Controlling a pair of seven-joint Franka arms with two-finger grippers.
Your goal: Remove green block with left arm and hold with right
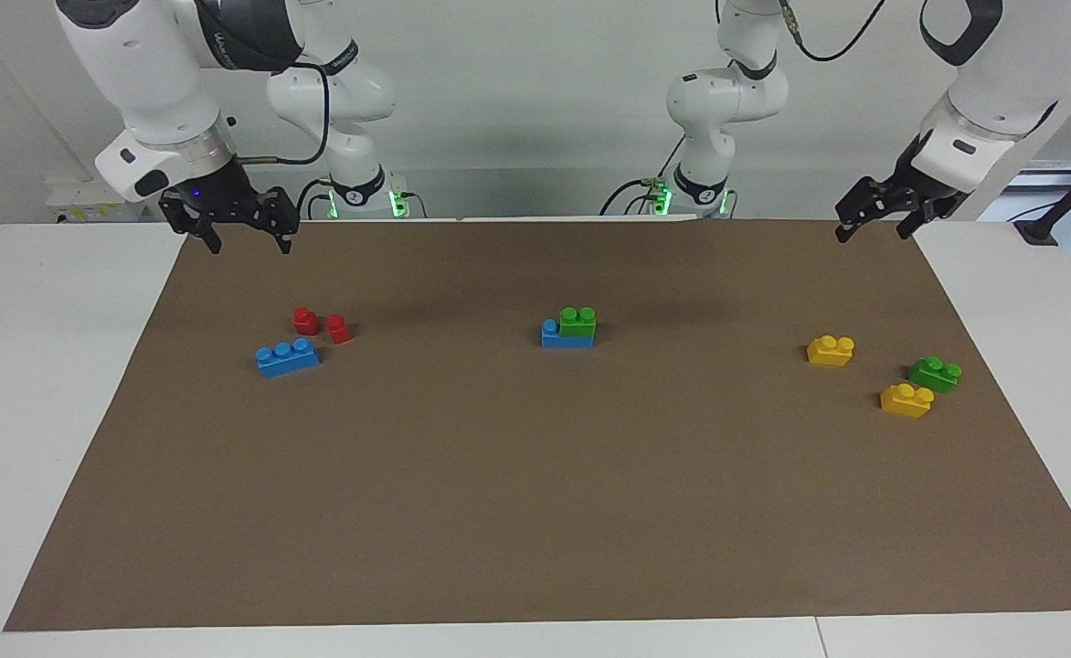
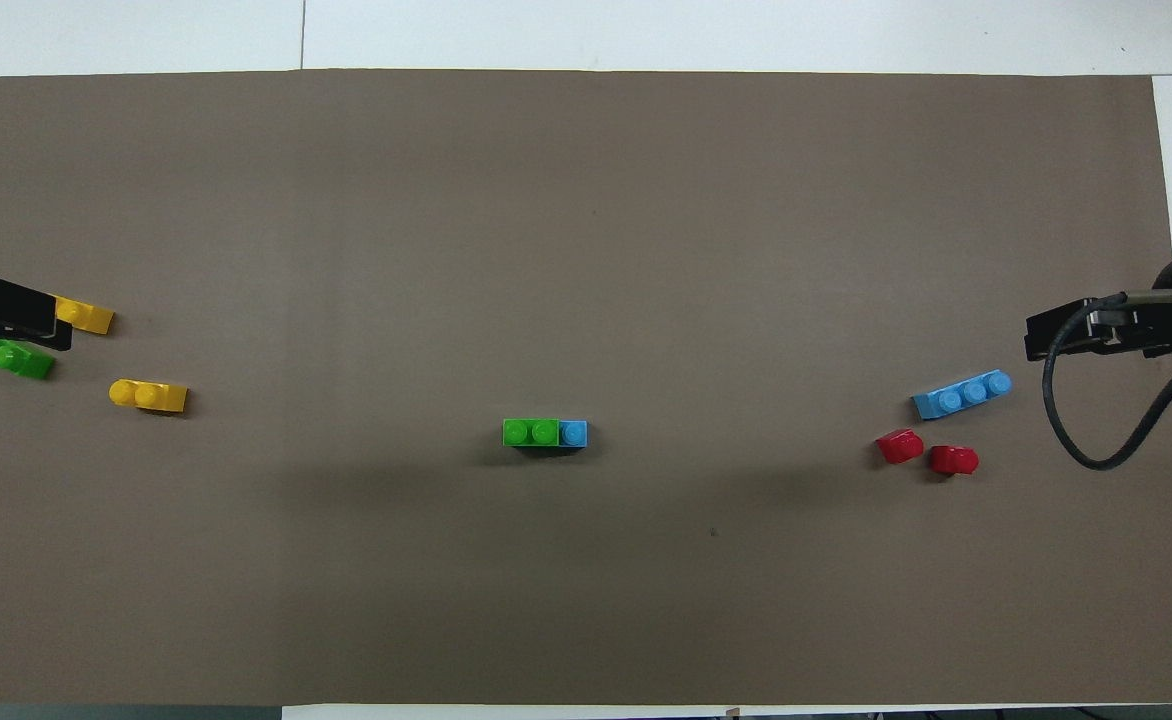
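A green block with two studs sits pressed on top of a blue brick at the middle of the brown mat; the pair also shows in the overhead view. One blue stud stays uncovered at the right arm's end of the stack. My left gripper hangs open and empty in the air over the mat's edge at the left arm's end. My right gripper hangs open and empty over the mat's edge at the right arm's end. Both are well away from the stack.
A second loose green block lies between two yellow bricks at the left arm's end. A loose blue three-stud brick and two red blocks lie at the right arm's end. The brown mat covers the white table.
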